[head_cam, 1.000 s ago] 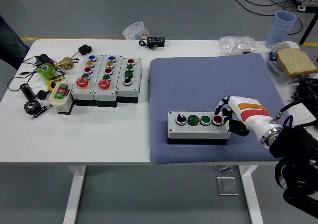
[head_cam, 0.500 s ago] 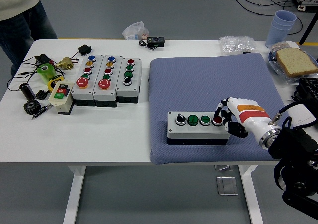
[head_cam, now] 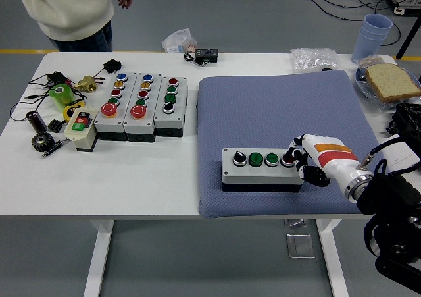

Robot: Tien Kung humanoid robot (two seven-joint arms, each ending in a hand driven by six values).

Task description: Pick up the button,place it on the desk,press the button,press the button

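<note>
From the head view we take the blue mat as our landmark. The button box lies flat on the mat's near half, close to its front edge, so the placing looks done and we judge we are at a pressing step. On top of the box, from left to right, sit a black knob, two green buttons and a red button at the right end. Our right hand reaches in from the mat's right side with its fingers curled, one dark fingertip resting on or just over the red button; we cannot tell whether the button is pushed in. The hand holds nothing. Our left arm is not in view.

Left of the mat stand three more button boxes and small parts. A person stands beyond the table's far left corner, hands off the table.

Next, we think, the fingertip must bear straight down on the red button without shoving the box, then lift clear.
</note>
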